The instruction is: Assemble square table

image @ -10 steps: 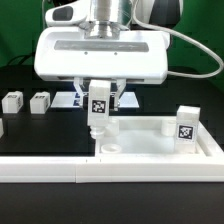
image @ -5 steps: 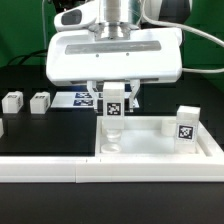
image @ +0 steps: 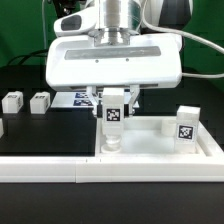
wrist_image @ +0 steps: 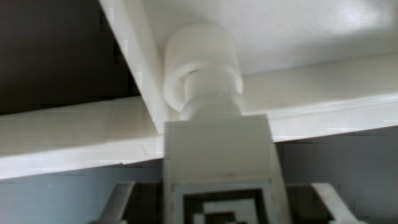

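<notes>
My gripper is shut on a white tagged leg and holds it upright. The leg's lower end sits at the near corner of the square slab on the exterior view's left. I cannot tell whether it touches the socket. In the wrist view the leg runs from between my fingers down to a rounded corner socket of the slab. A second tagged leg stands upright on the slab's corner at the exterior view's right.
The long white rail runs along the front and wraps the slab's side. Two loose legs lie at the exterior view's left, another at the frame edge. The marker board lies behind the gripper.
The gripper with the leg has moved toward the exterior view's right, then dropped slightly over the slab's corner. The other legs have not moved.
</notes>
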{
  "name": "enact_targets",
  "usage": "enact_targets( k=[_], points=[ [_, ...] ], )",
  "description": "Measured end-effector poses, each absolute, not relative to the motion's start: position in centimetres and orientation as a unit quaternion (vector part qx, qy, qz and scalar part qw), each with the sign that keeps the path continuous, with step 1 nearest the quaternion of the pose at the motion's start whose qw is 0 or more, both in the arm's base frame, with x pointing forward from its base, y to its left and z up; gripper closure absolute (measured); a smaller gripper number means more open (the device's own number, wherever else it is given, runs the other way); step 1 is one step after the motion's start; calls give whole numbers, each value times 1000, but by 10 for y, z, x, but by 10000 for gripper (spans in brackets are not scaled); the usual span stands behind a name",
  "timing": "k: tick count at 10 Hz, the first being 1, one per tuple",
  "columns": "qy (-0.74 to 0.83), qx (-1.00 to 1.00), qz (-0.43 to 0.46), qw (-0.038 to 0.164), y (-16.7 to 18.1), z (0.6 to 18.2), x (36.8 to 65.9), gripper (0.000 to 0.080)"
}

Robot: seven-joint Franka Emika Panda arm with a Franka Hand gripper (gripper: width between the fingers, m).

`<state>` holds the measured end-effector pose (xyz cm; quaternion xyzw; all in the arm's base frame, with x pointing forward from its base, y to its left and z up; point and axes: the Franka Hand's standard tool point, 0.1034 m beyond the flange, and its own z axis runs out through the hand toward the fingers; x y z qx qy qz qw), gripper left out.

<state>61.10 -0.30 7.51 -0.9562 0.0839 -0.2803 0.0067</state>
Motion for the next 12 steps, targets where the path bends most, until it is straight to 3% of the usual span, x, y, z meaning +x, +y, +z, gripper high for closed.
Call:
enact_targets(
  k=[11,12],
  points=[
    [84,-958,-275,4,-3,57,609,512],
    [83,-958,-275,4,-3,57,609,352]
  ],
)
